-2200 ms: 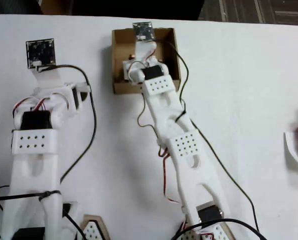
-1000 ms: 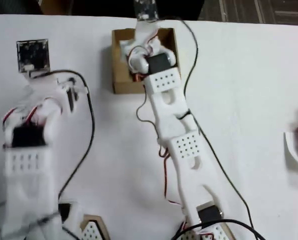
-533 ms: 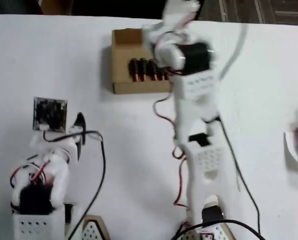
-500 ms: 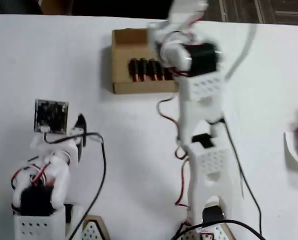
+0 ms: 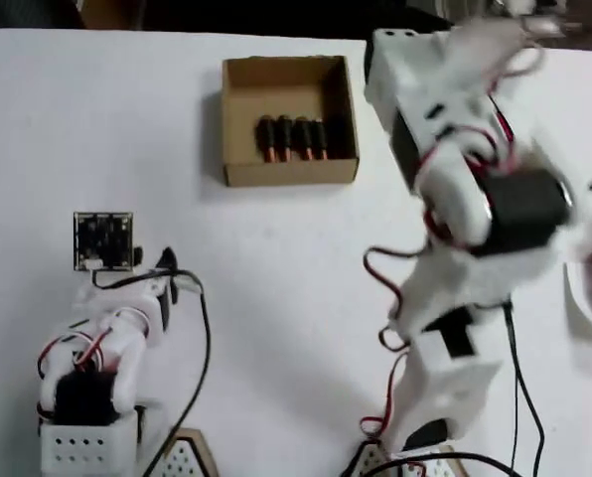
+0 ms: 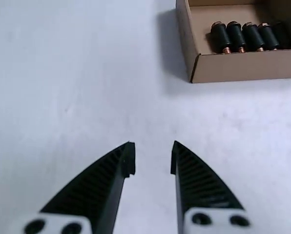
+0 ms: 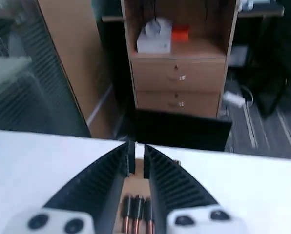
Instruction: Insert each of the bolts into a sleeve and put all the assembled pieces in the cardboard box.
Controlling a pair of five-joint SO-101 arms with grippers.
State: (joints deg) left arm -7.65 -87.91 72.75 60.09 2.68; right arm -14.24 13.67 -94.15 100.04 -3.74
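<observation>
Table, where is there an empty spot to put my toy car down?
The widest bare patch is the table left of the cardboard box, beyond the left gripper. There is also bare room between the two arms, in front of the box. It is crowded on the right, where the right arm hangs beside a white dish.

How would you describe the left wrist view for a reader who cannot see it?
A cardboard box holding four dark assembled pieces side by side in a row sits on a white table. Nearer the camera, the left gripper stands open above the table, its black jaws holding nothing.
</observation>
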